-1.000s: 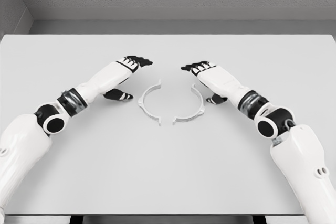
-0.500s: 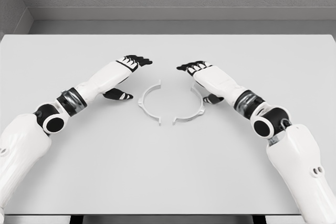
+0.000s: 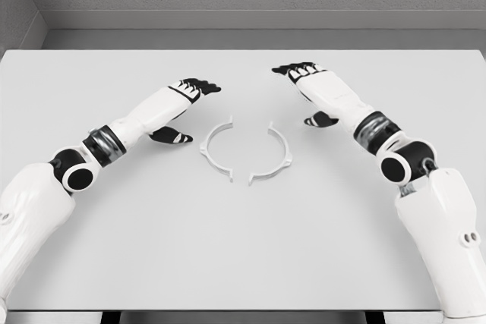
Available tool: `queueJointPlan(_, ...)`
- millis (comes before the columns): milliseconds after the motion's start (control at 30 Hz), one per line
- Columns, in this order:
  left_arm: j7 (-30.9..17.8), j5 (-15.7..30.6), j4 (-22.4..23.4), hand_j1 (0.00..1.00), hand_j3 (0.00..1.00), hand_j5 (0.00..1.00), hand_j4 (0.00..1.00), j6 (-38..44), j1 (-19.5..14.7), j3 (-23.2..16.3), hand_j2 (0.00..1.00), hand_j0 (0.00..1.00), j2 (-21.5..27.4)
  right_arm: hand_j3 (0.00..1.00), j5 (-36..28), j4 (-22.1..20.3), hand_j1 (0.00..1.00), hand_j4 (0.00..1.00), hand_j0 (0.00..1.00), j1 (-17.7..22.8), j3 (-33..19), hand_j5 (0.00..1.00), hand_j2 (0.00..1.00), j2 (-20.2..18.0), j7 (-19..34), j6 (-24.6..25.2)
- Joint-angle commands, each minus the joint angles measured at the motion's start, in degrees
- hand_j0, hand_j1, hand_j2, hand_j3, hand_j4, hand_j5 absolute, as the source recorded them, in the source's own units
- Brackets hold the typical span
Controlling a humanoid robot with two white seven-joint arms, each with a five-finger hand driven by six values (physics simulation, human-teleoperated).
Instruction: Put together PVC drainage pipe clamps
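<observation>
Two white half-ring clamp pieces lie flat on the table, facing each other with small gaps between their ends. The left clamp half [image 3: 213, 149] curves open to the right. The right clamp half [image 3: 278, 153] curves open to the left. My left hand [image 3: 186, 104] hovers just left of the left half, fingers spread, thumb low near the table, holding nothing. My right hand [image 3: 310, 89] is up and to the right of the right half, well clear of it, fingers relaxed and empty.
The grey table [image 3: 243, 248] runs wide in front of the clamp pieces. A wall rises behind the table's far edge [image 3: 243, 50].
My right hand has drawn back from the right clamp half, moving up and to the right. The right half has shifted slightly left. The left arm has stayed still.
</observation>
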Motion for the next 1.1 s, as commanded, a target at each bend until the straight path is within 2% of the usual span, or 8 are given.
queueJointPlan(0, 0.04, 0.25, 0.01, 1.0, 1.0, 1.0, 1.0, 0.0, -0.01, -0.12, 1.0, 1.0, -0.08, 1.0, -0.64, -7.9, 1.0, 1.0, 1.0, 0.52, -10.59, 1.0, 1.0, -0.85, -0.19, -0.61)
queueJointPlan(133, 0.04, 0.07, -0.34, 1.0, 1.0, 1.0, 1.0, 0.0, 0.42, -0.3, 1.0, 1.0, -0.43, 1.0, -4.05, -15.82, 1.0, 1.0, 1.0, 6.85, -26.77, 1.0, 1.0, -0.41, -0.28, -9.39)
queueJointPlan(200, 0.04, 0.25, -0.52, 1.0, 1.0, 1.0, 1.0, 0.0, 0.42, -0.3, 1.0, 1.0, -0.52, 1.0, -11.62, -15.73, 1.0, 1.0, 1.0, 11.59, -27.21, 1.0, 1.0, -3.83, 0.25, -17.48)
queueJointPlan(267, 0.04, 0.34, -1.31, 1.0, 1.0, 1.0, 1.0, 0.0, 0.51, -0.3, 1.0, 1.0, -0.52, 1.0, -18.13, -14.94, 1.0, 1.0, 1.0, 16.25, -25.28, 1.0, 1.0, -10.96, 0.43, -19.0)
queueJointPlan(367, 0.04, 0.34, -1.4, 1.0, 1.0, 1.0, 1.0, 0.0, 0.6, -0.3, 1.0, 1.0, -0.52, 1.0, -18.13, -14.94, 1.0, 1.0, 1.0, 18.1, -25.54, 1.0, 1.0, -11.58, 0.43, -19.0)
queueJointPlan(400, 0.04, 0.34, -1.49, 1.0, 1.0, 1.0, 1.0, 0.0, 0.51, -0.3, 1.0, 1.0, -0.52, 1.0, -18.13, -14.85, 1.0, 1.0, 1.0, 21.18, -30.38, 1.0, 1.0, -11.4, 1.57, -19.0)
queueJointPlan(467, 0.04, 0.34, -1.49, 1.0, 1.0, 1.0, 1.0, 0.0, 0.42, -0.3, 1.0, 1.0, -0.52, 1.0, -18.22, -14.85, 1.0, 1.0, 1.0, 21.35, -32.4, 1.0, 1.0, -10.96, 8.16, -19.0)
queueJointPlan(1067, 0.04, 0.16, -2.02, 1.0, 1.0, 1.0, 1.0, 0.0, 0.78, -0.3, 1.0, 1.0, -2.01, 1.0, -18.13, -15.12, 1.0, 1.0, 1.0, 19.6, -28.53, 1.0, 1.0, -10.61, 8.34, -19.0)
